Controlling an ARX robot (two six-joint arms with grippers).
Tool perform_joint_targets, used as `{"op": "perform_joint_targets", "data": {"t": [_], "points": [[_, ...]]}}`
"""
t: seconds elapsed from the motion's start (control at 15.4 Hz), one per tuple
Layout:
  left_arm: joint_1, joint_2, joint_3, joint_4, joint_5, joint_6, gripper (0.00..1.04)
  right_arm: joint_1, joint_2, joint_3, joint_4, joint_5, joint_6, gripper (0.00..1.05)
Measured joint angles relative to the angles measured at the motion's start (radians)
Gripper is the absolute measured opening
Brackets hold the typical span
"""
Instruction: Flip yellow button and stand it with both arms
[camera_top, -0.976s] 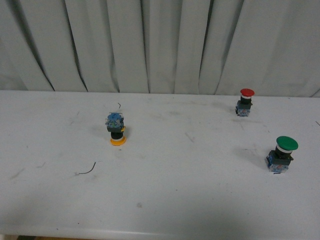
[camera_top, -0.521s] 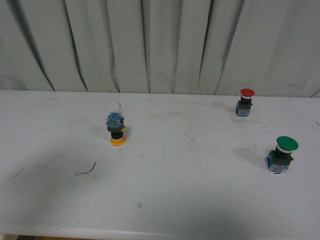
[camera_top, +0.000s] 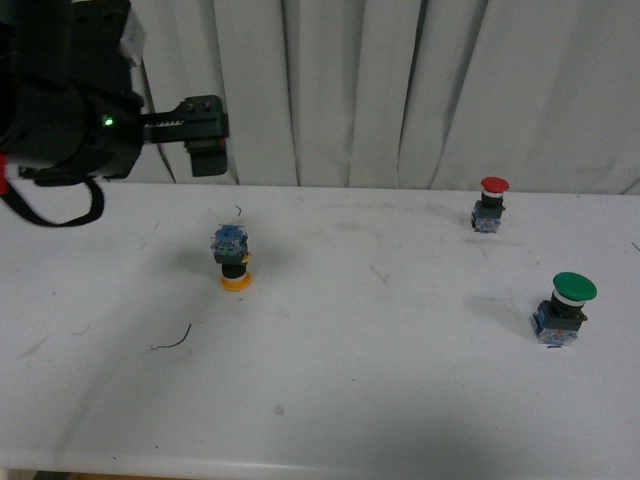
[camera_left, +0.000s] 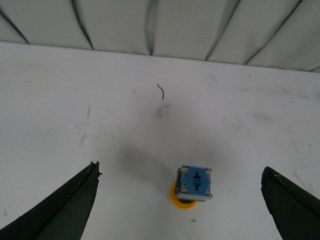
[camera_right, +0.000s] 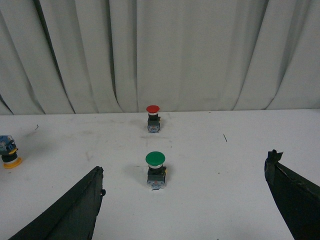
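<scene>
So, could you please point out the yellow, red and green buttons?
yellow button (camera_top: 233, 262), front view, on its black collar.
red button (camera_top: 490, 204), front view, on its black collar.
green button (camera_top: 575, 287), front view, on its green cap.

Yellow-capped plastic push button (camera_top: 234, 262): on white table (camera_top: 330, 400), 10 o'clock.
Red-capped push button (camera_top: 491, 205): 2 o'clock, far edge.
Green-capped push button (camera_top: 566, 308): 3 o'clock.

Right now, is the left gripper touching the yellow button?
Apart: the left wrist view shows bare table between the yellow button and the left gripper.
</scene>
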Motion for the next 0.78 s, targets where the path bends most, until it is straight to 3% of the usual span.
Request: {"op": "perform_joint_targets", "data": {"t": [0.26, 0.78], "points": [[-0.058, 0.224, 0.307, -0.198, 0.033, 0.042, 0.98, 0.0, 0.0, 0.0, 0.0, 0.0, 0.0, 0.98], [0.002, 0.37, 0.388, -0.353, 0.132, 0.13, 0.98, 0.0, 0.0, 0.0, 0.0, 0.0, 0.0, 0.98]]}}
